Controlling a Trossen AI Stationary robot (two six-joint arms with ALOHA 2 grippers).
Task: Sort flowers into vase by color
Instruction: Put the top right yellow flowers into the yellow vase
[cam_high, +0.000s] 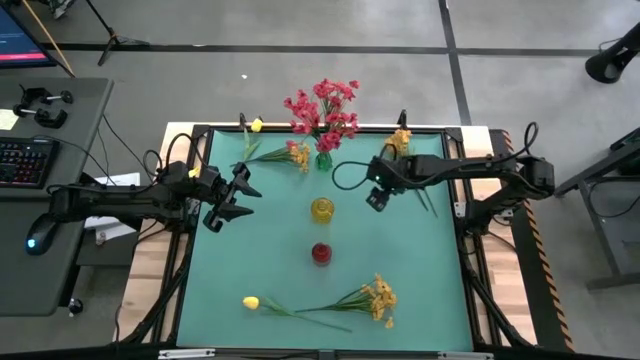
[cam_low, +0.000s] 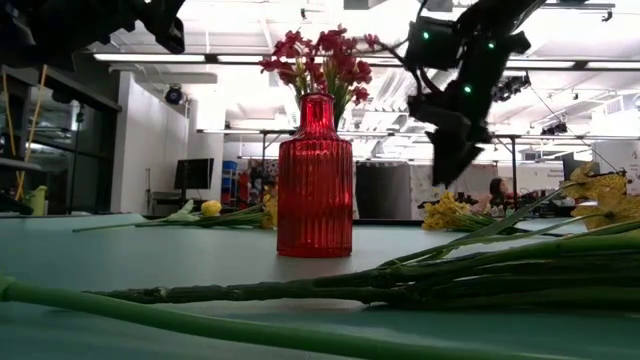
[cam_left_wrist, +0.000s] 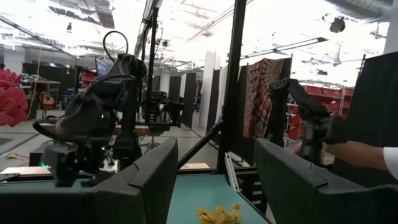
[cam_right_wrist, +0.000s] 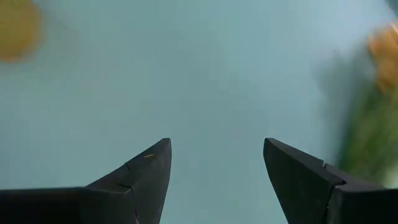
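Note:
In the high view three small vases stand in a row down the mat's middle. The green vase (cam_high: 322, 160) holds pink-red blossoms (cam_high: 325, 108); the yellow vase (cam_high: 322, 208) and the red vase (cam_high: 321, 253) (cam_low: 315, 180) follow toward the near edge. A yellow tulip (cam_high: 256, 125) and two orange-yellow bunches (cam_high: 296, 155) (cam_high: 400, 140) lie flat near the far edge. Another tulip (cam_high: 250, 302) and an orange-yellow bunch (cam_high: 380, 298) lie near the near edge. My left gripper (cam_high: 238, 203) (cam_left_wrist: 214, 143) hovers open, left of the yellow vase. My right gripper (cam_high: 376, 198) (cam_right_wrist: 216, 142) (cam_low: 445, 165) points down, open over bare mat, right of that vase.
Black frame rails (cam_high: 200, 130) border the mat. The right-hand orange-yellow bunch's stem (cam_high: 425, 200) lies just right of my right gripper. A person's hand (cam_left_wrist: 348, 152) shows beyond the table in the left wrist view. A desk with a keyboard (cam_high: 25, 160) stands left of the table.

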